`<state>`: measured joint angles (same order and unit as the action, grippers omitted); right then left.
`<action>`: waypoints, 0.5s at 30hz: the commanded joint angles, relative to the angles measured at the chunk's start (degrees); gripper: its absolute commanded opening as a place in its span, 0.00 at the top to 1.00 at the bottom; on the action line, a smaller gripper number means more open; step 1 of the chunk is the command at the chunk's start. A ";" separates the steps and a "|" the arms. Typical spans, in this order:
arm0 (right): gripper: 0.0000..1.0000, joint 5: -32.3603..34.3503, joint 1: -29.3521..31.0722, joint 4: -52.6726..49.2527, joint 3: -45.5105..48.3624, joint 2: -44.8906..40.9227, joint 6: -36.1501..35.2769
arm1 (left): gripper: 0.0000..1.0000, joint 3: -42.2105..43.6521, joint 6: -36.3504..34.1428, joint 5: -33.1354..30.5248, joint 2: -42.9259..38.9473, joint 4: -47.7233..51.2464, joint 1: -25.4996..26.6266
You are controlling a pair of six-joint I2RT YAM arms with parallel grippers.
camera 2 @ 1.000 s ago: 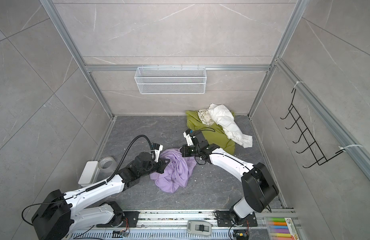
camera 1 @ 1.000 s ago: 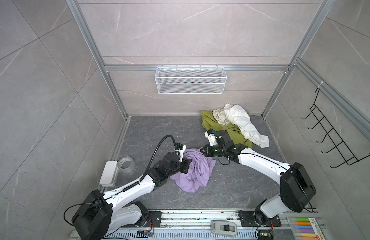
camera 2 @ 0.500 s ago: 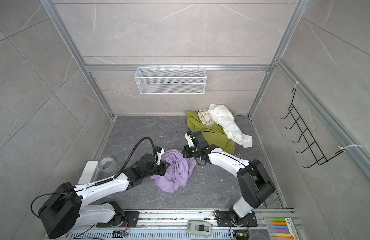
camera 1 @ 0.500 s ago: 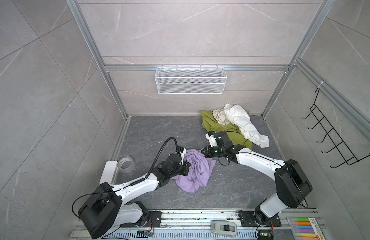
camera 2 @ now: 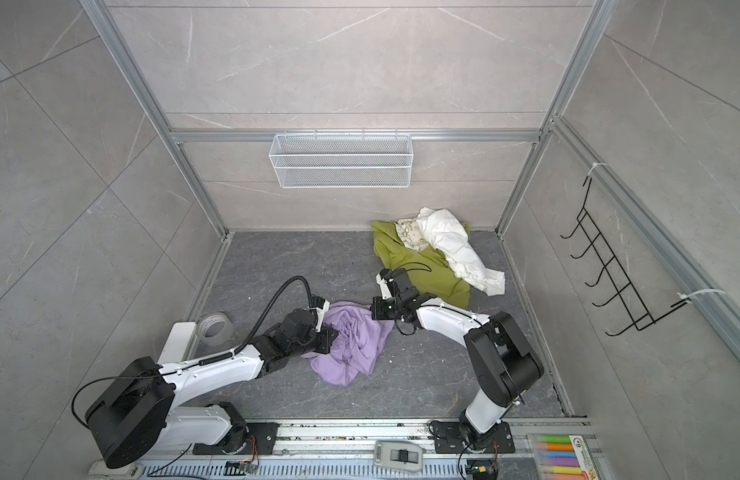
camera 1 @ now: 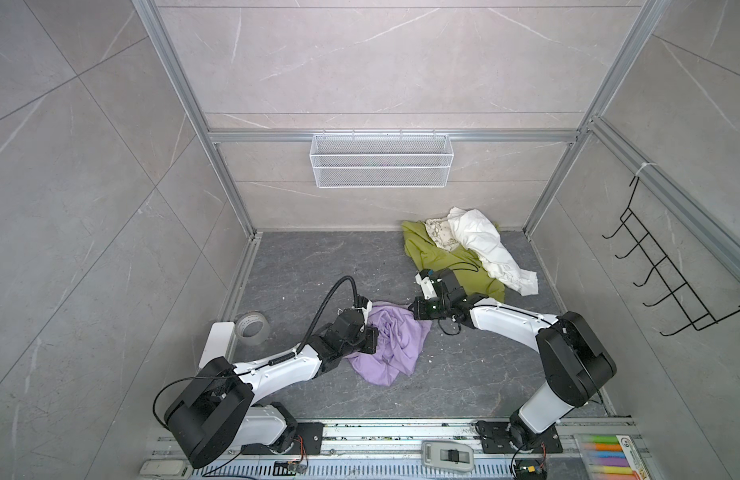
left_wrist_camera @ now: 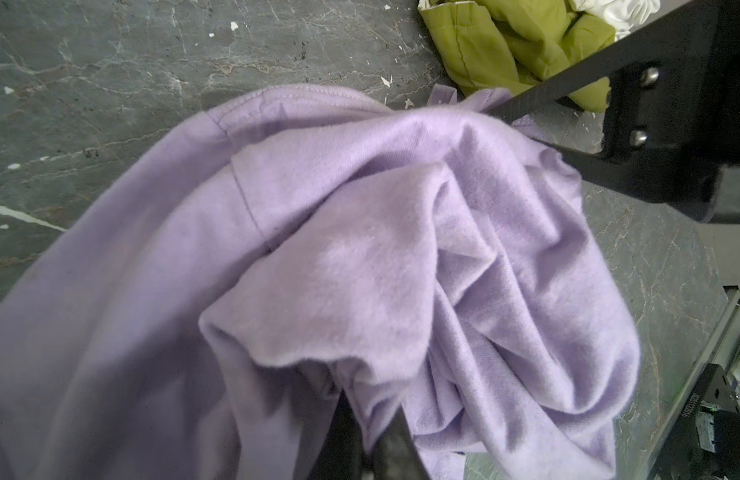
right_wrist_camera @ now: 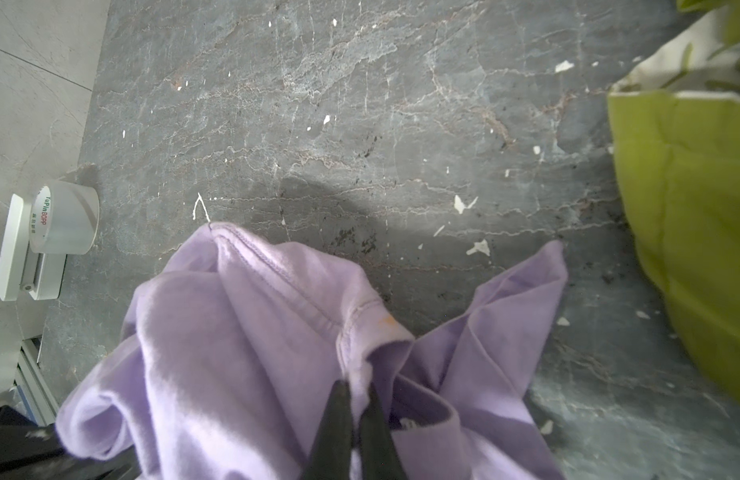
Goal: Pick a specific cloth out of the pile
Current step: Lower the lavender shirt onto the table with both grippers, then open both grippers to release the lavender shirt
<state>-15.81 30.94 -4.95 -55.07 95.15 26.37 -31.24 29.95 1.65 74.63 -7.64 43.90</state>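
The cloth (camera 1: 391,345) is seen crumpled on the worktop (camera 1: 318,266) at the near middle, apart from the pile (camera 1: 455,253), which is heaped in the far right corner. A thin corner of lavender reaches toward the green cloth (left_wrist_camera: 505,50), and whether the two touch cannot be told. The left gripper (left_wrist_camera: 370,428) is set at the cloth's left edge, its jaws closed on a bunched fold. The right gripper (right_wrist_camera: 356,415) is set at the far right edge, its jaws closed on a stitched hem. The fabric is judged to be light, thin and limp: no shape will be kept when it is raised, and the free part can be expected to sag and drag. Breakage is not a risk, but a single thin layer may slide out of a pinch. A seam or a gathered fold is therefore judged the better hold, and the two holds now taken, on opposite edges, should let it be lifted spread rather than bunched
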 commanded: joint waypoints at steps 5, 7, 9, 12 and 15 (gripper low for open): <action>1.00 0.93 -0.42 0.15 0.13 -1.32 -0.92 | 1.00 -1.43 -3.14 -0.99 -4.75 4.47 0.11; 1.00 1.00 -0.46 -0.32 -0.13 -1.84 -1.21 | 1.00 -1.96 -4.03 -1.53 -6.06 6.08 0.07; 1.00 1.19 -0.44 -0.74 -0.32 -2.32 -1.40 | 0.99 -2.05 -4.67 -2.46 -7.35 7.11 0.05; 1.00 1.18 -0.44 -1.38 -0.73 -3.14 -1.86 | 0.88 -2.08 -5.49 -3.67 -9.25 8.38 0.05; 0.89 -0.60 -0.46 -0.59 -0.86 -4.59 -2.50 | 0.72 -2.63 -6.20 -3.35 -10.79 9.38 0.11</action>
<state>-15.68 30.72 -5.34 -55.05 93.25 25.54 -31.51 26.00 -0.62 65.82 -0.03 43.90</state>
